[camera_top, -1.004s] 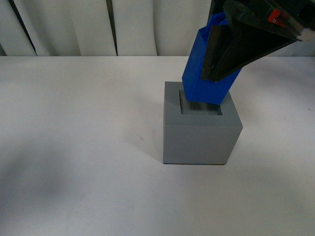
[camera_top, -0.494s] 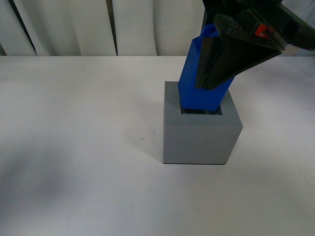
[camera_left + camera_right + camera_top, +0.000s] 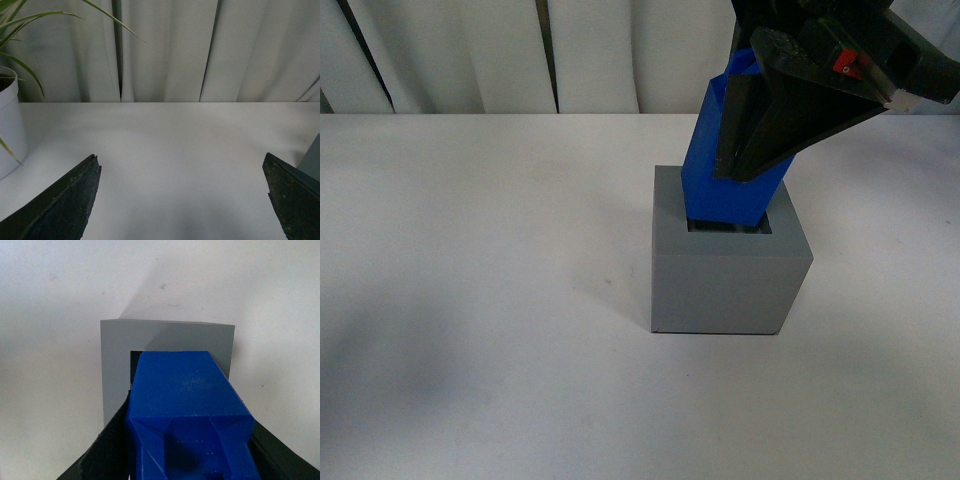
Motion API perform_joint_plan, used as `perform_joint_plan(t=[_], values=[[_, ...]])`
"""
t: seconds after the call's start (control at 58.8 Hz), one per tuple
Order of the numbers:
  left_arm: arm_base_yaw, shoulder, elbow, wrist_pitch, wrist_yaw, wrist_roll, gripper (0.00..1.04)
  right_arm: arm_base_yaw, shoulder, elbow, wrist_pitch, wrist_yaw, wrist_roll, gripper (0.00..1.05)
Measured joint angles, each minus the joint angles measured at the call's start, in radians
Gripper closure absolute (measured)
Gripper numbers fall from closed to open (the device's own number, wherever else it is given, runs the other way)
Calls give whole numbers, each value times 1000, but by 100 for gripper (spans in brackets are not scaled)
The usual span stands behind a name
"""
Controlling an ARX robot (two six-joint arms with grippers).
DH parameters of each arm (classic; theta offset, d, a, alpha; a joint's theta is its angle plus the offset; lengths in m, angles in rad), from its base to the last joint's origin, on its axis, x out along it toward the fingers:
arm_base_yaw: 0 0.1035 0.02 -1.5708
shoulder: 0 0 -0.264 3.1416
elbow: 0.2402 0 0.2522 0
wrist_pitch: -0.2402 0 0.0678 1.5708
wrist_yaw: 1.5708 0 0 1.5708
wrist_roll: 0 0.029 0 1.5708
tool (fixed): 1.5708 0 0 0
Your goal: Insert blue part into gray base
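Seemingly mid-insertion. In the left wrist view, holds the left gripper [image 3: 181, 160] wide open and empty. Right of centre in the front view, rests the gray base [image 3: 730, 270] on the white table [image 3: 470, 300]. Just above, tilts the blue part [image 3: 720, 175], lower end at the recess mouth, clamped in the right gripper [image 3: 750, 150] at upper right. Next likely calls for straightening, then pressing down.
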Motion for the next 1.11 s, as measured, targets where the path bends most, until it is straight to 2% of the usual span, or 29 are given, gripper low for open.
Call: perform_joint_plan(t=[0.477,1.106], values=[[0,0,0,0,0,0,6,0,1,0,4,-29,16,58],[0,0,0,0,0,0,6,-12,3,-32,-39,21,-17,58]])
